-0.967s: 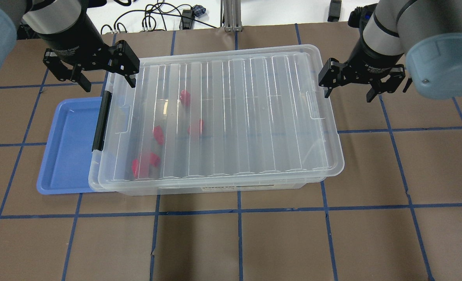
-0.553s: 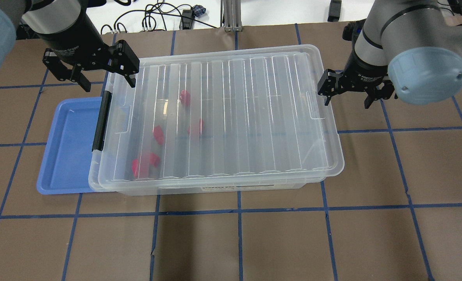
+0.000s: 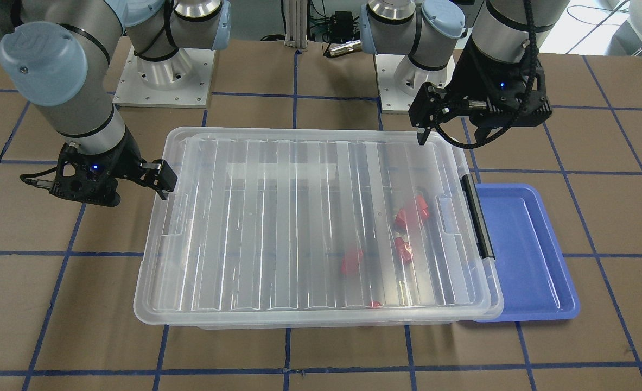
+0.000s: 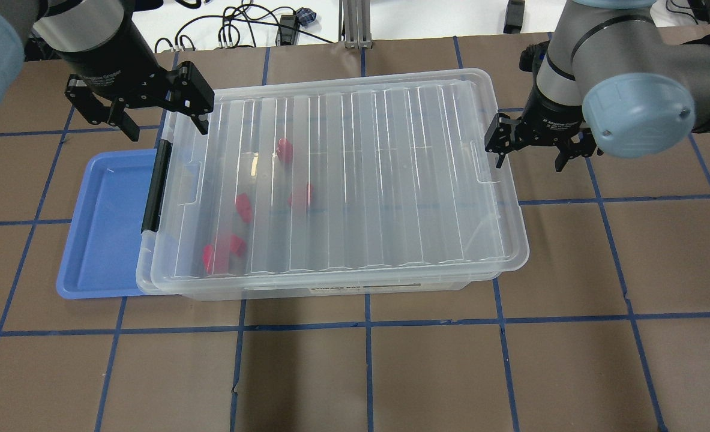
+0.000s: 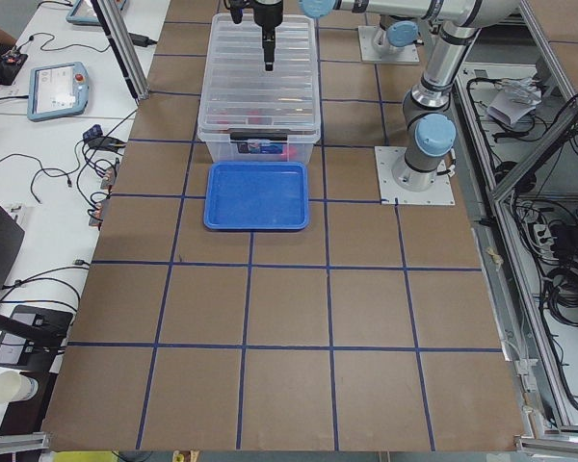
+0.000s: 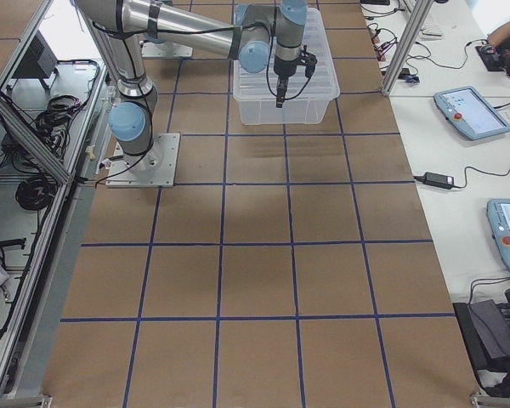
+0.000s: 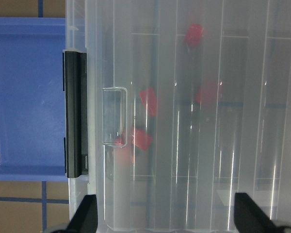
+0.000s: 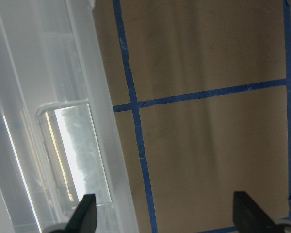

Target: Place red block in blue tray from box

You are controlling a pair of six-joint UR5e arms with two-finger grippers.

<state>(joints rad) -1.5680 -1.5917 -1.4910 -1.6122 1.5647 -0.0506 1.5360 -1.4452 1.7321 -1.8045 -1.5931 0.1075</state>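
Note:
The box (image 4: 355, 180) is a clear bin with its ribbed lid on and a black latch (image 4: 153, 186) at its left end. Several red blocks (image 4: 284, 149) lie inside near that end, and they also show through the lid in the front view (image 3: 412, 212) and the left wrist view (image 7: 148, 101). The empty blue tray (image 4: 105, 228) lies against the latch end, partly under the box rim. My left gripper (image 4: 165, 127) is open and empty above the box's far-left corner. My right gripper (image 4: 529, 163) is open and empty just beside the box's right end, over its lid tab (image 8: 77, 150).
The table is brown with a blue tape grid (image 4: 367, 321). Cables (image 4: 240, 27) and a metal post (image 4: 355, 24) sit at the far edge. The arm bases (image 3: 163, 70) stand on the near side of the box.
My right arm has swung in and its gripper has moved slightly left and down toward the box's right end. The left gripper, box and tray have not moved.

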